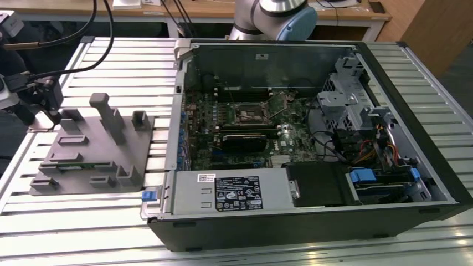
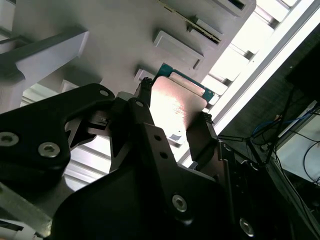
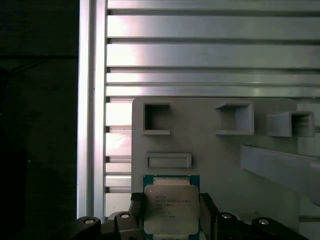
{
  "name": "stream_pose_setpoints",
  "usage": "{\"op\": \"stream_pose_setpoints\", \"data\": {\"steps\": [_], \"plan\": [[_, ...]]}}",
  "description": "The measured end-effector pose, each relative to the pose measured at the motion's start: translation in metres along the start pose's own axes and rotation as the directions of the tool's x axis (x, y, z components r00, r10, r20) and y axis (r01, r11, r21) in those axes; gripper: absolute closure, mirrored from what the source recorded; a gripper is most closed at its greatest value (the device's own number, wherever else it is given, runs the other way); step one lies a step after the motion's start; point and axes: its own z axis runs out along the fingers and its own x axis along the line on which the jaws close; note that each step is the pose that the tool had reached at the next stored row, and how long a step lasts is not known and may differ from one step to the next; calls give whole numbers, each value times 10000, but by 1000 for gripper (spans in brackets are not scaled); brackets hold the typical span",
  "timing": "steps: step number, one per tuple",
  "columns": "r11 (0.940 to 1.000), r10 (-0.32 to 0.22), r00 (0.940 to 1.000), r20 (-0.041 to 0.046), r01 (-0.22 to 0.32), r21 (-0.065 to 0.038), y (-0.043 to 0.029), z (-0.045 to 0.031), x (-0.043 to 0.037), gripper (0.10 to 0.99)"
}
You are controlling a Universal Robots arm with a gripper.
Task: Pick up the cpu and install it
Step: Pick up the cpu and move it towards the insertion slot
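The cpu (image 3: 170, 206), a small square chip with a silvery top and a green rim, sits between my gripper's two black fingers (image 3: 136, 210) in both wrist views. My gripper (image 2: 174, 111) is shut on it, with a finger pressed against each of two opposite edges. The chip hovers at the edge of the grey parts fixture (image 2: 115, 35); whether it still touches the fixture is unclear. In the exterior view my gripper (image 1: 50, 113) hangs over the fixture's far corner at the exterior view's left. The black-framed motherboard socket (image 1: 247, 113) lies inside the open computer case (image 1: 310, 221).
The grey fixture (image 1: 96, 149) carries tall upright posts and low pockets. The case's wall (image 1: 177, 111) rises just beyond it toward the exterior view's right. Black cables (image 1: 88, 33) trail from the arm over the slatted metal table (image 1: 74, 221). Drive cages and wiring fill the case's right side.
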Motion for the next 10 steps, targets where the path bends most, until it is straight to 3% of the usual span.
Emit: {"op": "stream_pose_setpoints", "data": {"steps": [10], "plan": [[10000, 0, 10000, -3, 0, 2, 3, -40, 0, 553]]}}
